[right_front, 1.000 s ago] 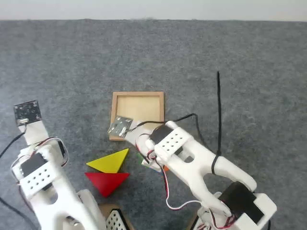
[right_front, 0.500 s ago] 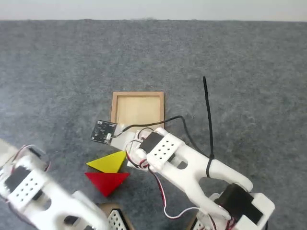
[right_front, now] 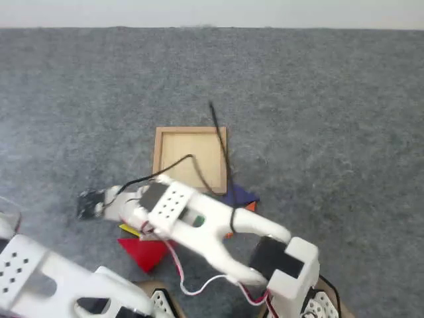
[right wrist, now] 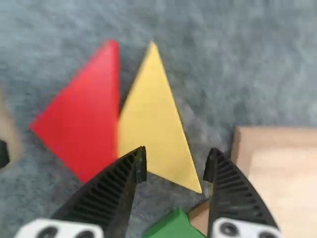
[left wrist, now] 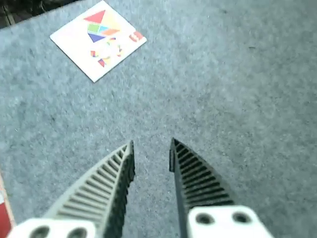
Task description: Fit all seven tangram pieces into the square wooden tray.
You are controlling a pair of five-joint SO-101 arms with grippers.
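Swung leftward, right end effector [right wrist: 177, 152] hovers over the yellow triangle.

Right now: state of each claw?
Left claw: open, holding nothing.
Right claw: open, holding nothing, poised over the yellow triangle.

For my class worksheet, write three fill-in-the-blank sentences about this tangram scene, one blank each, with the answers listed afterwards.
1. The inside of the square wooden tray is ___.
2. In the right wrist view, the yellow triangle lies beside a second triangle coloured ___.
3. The left hand hangs above the grey carpet, and it is ___.
Missing words: empty; red; open.
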